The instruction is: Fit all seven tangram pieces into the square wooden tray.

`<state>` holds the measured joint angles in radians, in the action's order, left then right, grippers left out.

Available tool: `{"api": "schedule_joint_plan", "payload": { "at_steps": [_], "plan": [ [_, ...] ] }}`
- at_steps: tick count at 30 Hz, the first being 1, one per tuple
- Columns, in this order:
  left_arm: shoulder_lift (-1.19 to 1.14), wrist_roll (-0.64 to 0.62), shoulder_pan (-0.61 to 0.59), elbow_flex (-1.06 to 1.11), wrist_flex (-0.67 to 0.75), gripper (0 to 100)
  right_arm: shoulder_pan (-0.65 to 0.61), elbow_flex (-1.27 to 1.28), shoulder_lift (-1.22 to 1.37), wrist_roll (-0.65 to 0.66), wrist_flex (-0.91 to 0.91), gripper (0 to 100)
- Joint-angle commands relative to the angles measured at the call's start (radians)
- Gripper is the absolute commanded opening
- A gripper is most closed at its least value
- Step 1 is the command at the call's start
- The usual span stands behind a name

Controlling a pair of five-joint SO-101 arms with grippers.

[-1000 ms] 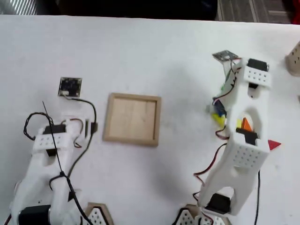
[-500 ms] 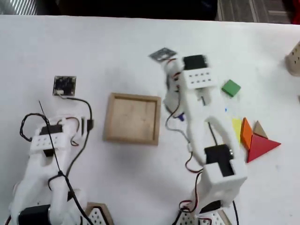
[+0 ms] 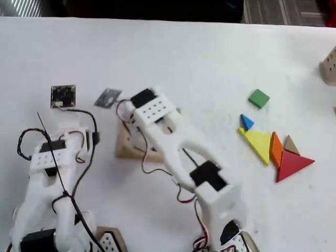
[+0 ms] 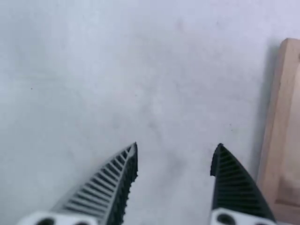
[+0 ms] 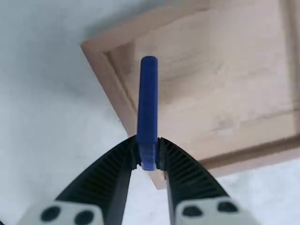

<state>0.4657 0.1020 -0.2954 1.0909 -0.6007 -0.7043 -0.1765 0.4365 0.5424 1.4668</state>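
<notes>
High view: an arm stretches over the square wooden tray [image 3: 122, 146]; loose coloured pieces [image 3: 258, 143] lie far right on the white table [image 3: 210, 58].

Left wrist view: left pincer [image 4: 174, 157] gapes wide, ridged fingers touching nothing, with the tray rim just beside.

Right wrist view: right pincer [image 5: 149, 152] is narrow, clamped on a flat, smooth blue piece [image 5: 148, 98] held edge-on above the tray's corner.

R gripper [image 5: 149, 152] clamps a blue piece [image 5: 148, 101] edge-on. Piece sticks out over the wooden tray [image 5: 105, 77] near a corner. White table [image 5: 42, 93] beside it.
</notes>
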Motion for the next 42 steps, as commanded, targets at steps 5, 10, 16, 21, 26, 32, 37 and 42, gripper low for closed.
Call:
{"api": "schedule_joint_plan", "payload": {
  "at_steps": [5,10,16,21,26,32,37,42],
  "plan": [
    [-0.002,-0.009,-0.004,-0.023,0.02,26,0.021,-0.244,0.173,0.006,0.013,18.8],
    [-0.002,-0.009,-0.004,-0.023,0.02,26,0.054,-0.451,0.254,0.015,0.119,36.6],
    [-0.002,-0.008,-0.001,-0.023,0.02,26,0.097,-0.652,0.266,-0.049,0.257,26.1],
    [-0.004,-0.008,0.001,-0.023,0.02,26,0.142,-0.585,0.203,-0.137,0.257,1.9],
    [-0.005,-0.008,0.001,-0.025,0.02,26,0.093,-0.379,0.107,-0.158,0.246,2.1],
    [-0.007,-0.008,0.001,-0.025,0.02,26,0.087,-0.13,0.013,-0.29,0.071,1.9],
    [-0.007,-0.008,0.001,-0.025,0.02,26,0.097,0.061,0.004,-0.364,-0.156,1.9],
    [-0.007,-0.008,-0.001,-0.023,0.02,26,0.097,0.077,0.012,-0.368,-0.183,1.9]
  ]
}}
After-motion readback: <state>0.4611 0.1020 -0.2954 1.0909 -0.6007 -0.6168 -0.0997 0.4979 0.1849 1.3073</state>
